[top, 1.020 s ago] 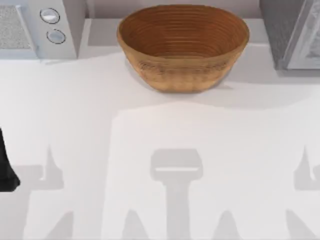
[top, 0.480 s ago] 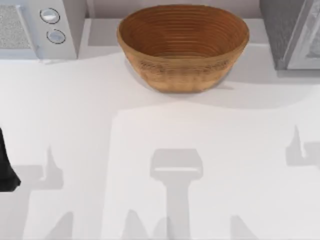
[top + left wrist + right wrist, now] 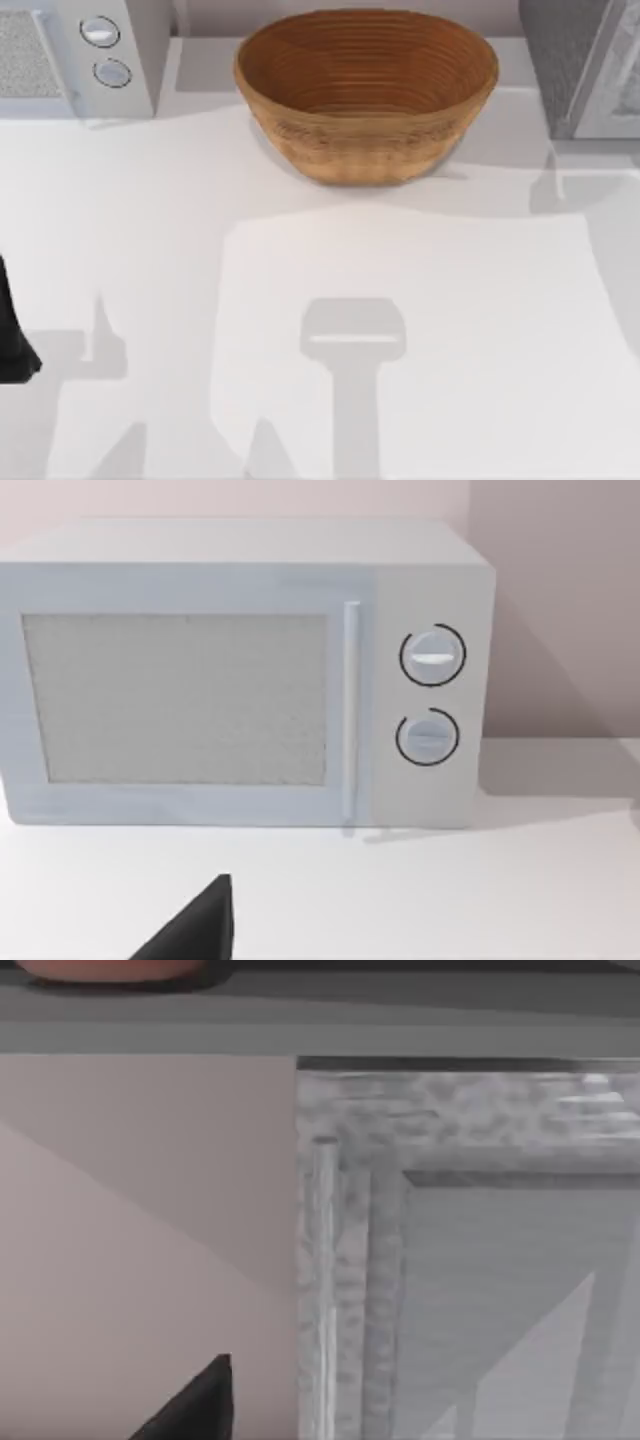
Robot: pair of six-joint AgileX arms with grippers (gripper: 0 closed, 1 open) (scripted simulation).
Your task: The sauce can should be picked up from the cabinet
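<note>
top view: the right arm's shadow, low on the right of the table (image 3: 150,220) a moment ago, now falls by the cabinet (image 3: 590,70) at the back right, so the reach looks under way. the left arm (image 3: 12,335) is parked at the left edge.

left wrist view: a microwave (image 3: 240,670).

right wrist view: the right pincer (image 3: 195,1408) faces the cabinet door. a reddish rim on the ledge above, likely the sauce can (image 3: 105,970), lies well above it. whether either pincer is apart or together, i cannot tell.
</note>
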